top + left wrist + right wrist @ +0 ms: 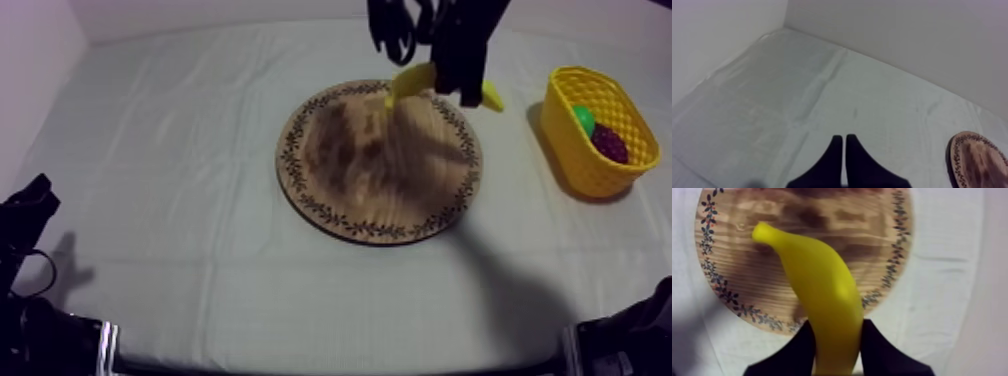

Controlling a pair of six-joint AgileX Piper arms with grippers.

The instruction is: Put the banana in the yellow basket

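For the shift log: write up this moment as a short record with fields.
Round wooden board with patterned rim: middle of the table
Yellow toy banana: gripped by right hand, held above the board's rim
Yellow basket: right of the board, holds a green fruit and a dark purplish fruit
Left hand: shut on nothing, over the cloth
Task stage: banana not yet in basket

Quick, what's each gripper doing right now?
Left gripper: shut, holding nothing.
Right gripper: shut on the banana, over the wooden board.
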